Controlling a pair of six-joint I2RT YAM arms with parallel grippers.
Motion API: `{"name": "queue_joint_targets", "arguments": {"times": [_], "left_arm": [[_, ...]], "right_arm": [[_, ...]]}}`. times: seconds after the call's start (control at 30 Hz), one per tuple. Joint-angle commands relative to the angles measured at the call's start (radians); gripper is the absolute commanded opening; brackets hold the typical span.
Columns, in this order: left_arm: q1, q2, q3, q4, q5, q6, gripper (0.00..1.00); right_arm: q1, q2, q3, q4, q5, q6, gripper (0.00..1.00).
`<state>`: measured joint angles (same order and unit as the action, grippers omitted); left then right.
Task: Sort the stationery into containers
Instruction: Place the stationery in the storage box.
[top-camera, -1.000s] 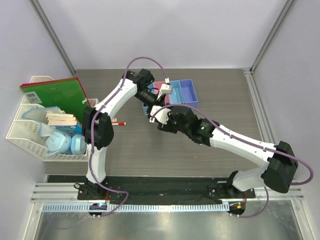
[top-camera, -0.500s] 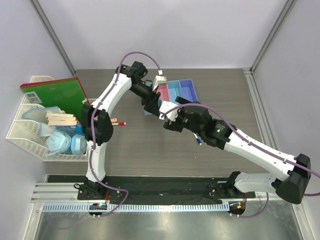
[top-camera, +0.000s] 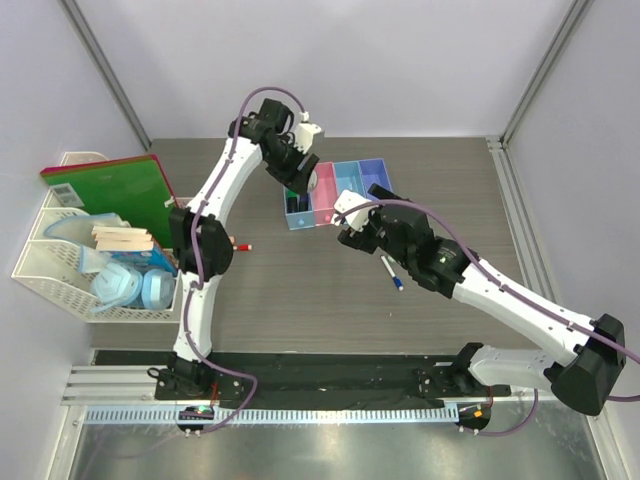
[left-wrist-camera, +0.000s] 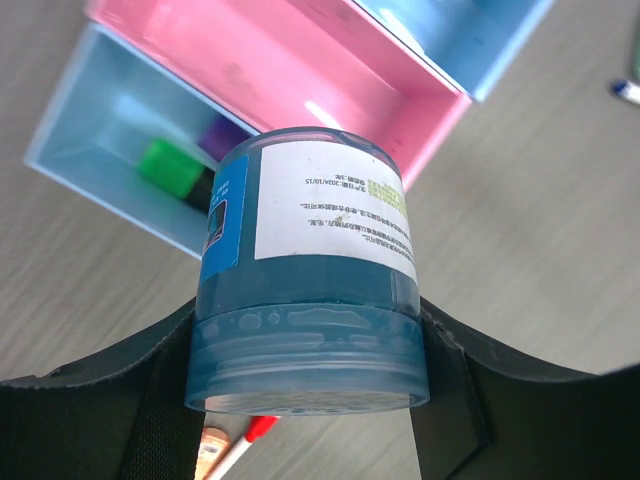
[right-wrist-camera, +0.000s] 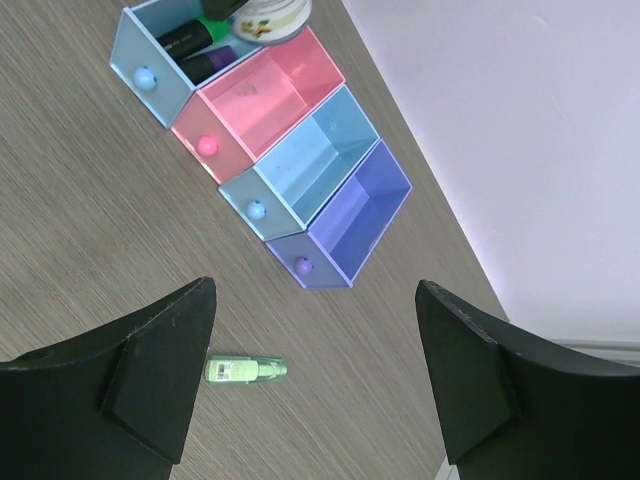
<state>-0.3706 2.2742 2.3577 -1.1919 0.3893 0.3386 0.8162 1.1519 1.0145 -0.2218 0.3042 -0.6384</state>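
Left wrist view: we see left claw (left-wrist-camera: 305, 385) clamped round blue jar (left-wrist-camera: 305, 250), held above row of bins (left-wrist-camera: 330, 70). Right claw (right-wrist-camera: 315, 292) gapes wide, empty. Only right wrist view shows us green-white bottle (right-wrist-camera: 245, 369) lying on table (right-wrist-camera: 90, 220) near purple bin (right-wrist-camera: 350, 215). Highlighters (right-wrist-camera: 185, 42) sit in light-blue end bin (right-wrist-camera: 150, 85).

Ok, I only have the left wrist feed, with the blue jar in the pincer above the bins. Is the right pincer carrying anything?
Observer: No. The right pincer is open and empty, above the table near the knob end of the purple-blue bin.
Operator: Good. Before I lower the blue jar, is anything loose under that arm?
Observer: Yes, a tiny green-white bottle lies on its side on the table, apart from the bins.
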Motion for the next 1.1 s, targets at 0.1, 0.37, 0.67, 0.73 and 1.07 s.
{"name": "queue_joint_targets", "arguments": {"times": [0.1,0.37,0.67,0.73,1.07], "left_arm": [[-0.068,0.001,0.041,0.172,-0.187,-0.070,0.00],[-0.125,0.042,0.031,0.275,-0.266,-0.033,0.00],[-0.139,0.130,0.052,0.287,-0.369,0.028,0.00],[-0.139,0.131,0.045,0.299,-0.380,0.025,0.00],[-0.140,0.125,0.008,0.362,-0.457,0.014,0.43]], "right_arm": [[-0.022,-0.035,-0.031,0.075,0.027,-0.018,0.85],[-0.034,-0.050,-0.077,0.088,0.035,-0.021,0.85],[-0.051,-0.084,-0.114,0.088,0.026,-0.014,0.85],[-0.054,-0.083,-0.120,0.088,0.023,-0.012,0.85],[-0.058,-0.072,-0.128,0.096,0.003,0.002,0.85]]}}
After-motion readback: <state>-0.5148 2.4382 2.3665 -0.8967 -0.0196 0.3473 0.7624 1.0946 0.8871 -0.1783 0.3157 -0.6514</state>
